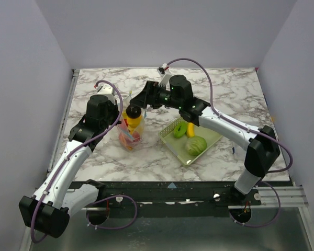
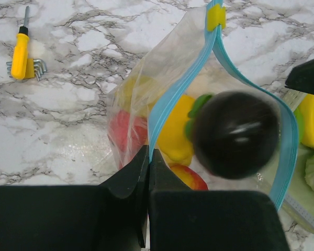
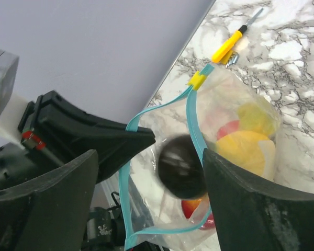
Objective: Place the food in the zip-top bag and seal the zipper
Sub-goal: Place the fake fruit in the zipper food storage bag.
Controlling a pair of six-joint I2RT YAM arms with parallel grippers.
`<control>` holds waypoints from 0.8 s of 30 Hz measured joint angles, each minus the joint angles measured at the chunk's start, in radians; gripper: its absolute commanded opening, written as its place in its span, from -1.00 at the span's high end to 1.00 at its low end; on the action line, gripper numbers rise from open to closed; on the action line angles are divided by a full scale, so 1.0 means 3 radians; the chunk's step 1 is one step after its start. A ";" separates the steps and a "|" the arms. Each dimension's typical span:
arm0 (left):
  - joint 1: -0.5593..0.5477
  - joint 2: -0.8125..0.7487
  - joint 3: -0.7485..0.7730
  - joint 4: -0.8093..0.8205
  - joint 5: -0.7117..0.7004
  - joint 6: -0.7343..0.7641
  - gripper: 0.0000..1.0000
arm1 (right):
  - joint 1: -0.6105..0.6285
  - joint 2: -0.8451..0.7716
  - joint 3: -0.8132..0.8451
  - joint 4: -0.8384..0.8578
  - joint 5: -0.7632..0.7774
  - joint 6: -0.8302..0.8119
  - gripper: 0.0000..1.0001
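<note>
The zip-top bag (image 1: 130, 137) stands on the marble table with its mouth held open. My left gripper (image 2: 148, 157) is shut on the light-blue zipper (image 2: 180, 86) at the left edge of the mouth. Inside the bag lie yellow (image 2: 175, 130) and red (image 2: 123, 137) toy fruits. My right gripper (image 3: 152, 162) is open just above the mouth. A dark round toy fruit (image 3: 180, 166), blurred, is falling below its spread fingers into the bag, and also shows in the left wrist view (image 2: 235, 133). The yellow slider (image 3: 197, 80) sits at the zipper's far end.
A yellow-green mesh basket (image 1: 170, 129) to the right of the bag holds a green toy (image 1: 195, 145), another green piece (image 1: 179, 128) and a yellow banana (image 1: 190, 129). A yellow screwdriver (image 2: 20, 52) and hex keys (image 2: 36, 67) lie behind the bag.
</note>
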 measured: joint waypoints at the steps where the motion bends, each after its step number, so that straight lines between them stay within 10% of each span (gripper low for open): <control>1: 0.0000 0.0000 0.0000 0.0000 0.0000 0.0000 1.00 | 0.0011 0.0055 0.0070 -0.0058 0.0039 -0.0033 -0.73; 16: 0.0015 0.0000 0.0000 0.0000 0.0003 -0.0003 1.00 | 0.0113 0.0017 0.0251 -0.0614 0.0595 -0.0326 -0.68; 24: 0.0015 0.0000 0.0000 0.0000 0.0005 -0.0004 1.00 | 0.0106 -0.0365 0.0123 -0.1427 0.1696 -0.0398 -0.44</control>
